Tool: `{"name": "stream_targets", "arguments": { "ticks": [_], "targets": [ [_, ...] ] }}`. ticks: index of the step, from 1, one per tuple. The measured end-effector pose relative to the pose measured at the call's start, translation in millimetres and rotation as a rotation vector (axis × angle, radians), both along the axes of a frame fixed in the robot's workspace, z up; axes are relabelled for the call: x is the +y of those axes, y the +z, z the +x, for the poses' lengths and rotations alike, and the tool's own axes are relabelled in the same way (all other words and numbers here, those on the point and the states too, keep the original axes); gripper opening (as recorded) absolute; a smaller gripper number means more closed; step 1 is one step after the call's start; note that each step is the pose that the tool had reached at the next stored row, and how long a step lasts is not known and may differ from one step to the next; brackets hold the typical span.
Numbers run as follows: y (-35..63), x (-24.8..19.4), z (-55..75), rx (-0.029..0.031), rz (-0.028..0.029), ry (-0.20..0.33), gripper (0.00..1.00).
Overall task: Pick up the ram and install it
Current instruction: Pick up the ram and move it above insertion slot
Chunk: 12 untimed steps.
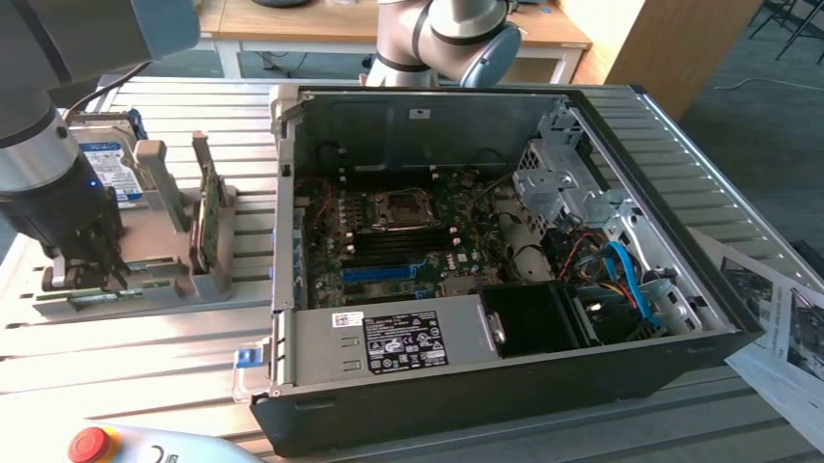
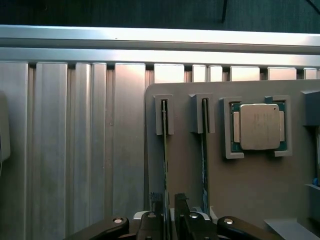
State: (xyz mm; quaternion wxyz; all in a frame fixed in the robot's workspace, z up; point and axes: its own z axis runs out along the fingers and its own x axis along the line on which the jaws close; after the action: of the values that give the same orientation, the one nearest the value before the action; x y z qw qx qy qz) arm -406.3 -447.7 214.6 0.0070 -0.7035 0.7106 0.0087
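Gripper nearest lens: jaws apart, one finger each side of ram, not clamped on it. Ram stands on edge in slot of grey holder. Second stick in neighbouring slot, processor in square pocket just beside. Holder sits on slatted metal table. Open computer case on exterior view's right, well apart from gripper.

Ram edge-on, one end hidden behind gripper. Apparent drive, exterior view's left, partly hidden by arm.
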Motion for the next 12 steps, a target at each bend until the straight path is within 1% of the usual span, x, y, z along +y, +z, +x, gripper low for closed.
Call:
{"name": "stream_targets", "arguments": {
  "ticks": [7, 12],
  "targets": [
    [-3.4, -0.1, 0.0, 0.0001, -0.0002, 0.000, 0.24],
    [-3.8, 0.0, 0.2, -0.0001, 0.0000, 0.000, 0.24]
  ]
}}
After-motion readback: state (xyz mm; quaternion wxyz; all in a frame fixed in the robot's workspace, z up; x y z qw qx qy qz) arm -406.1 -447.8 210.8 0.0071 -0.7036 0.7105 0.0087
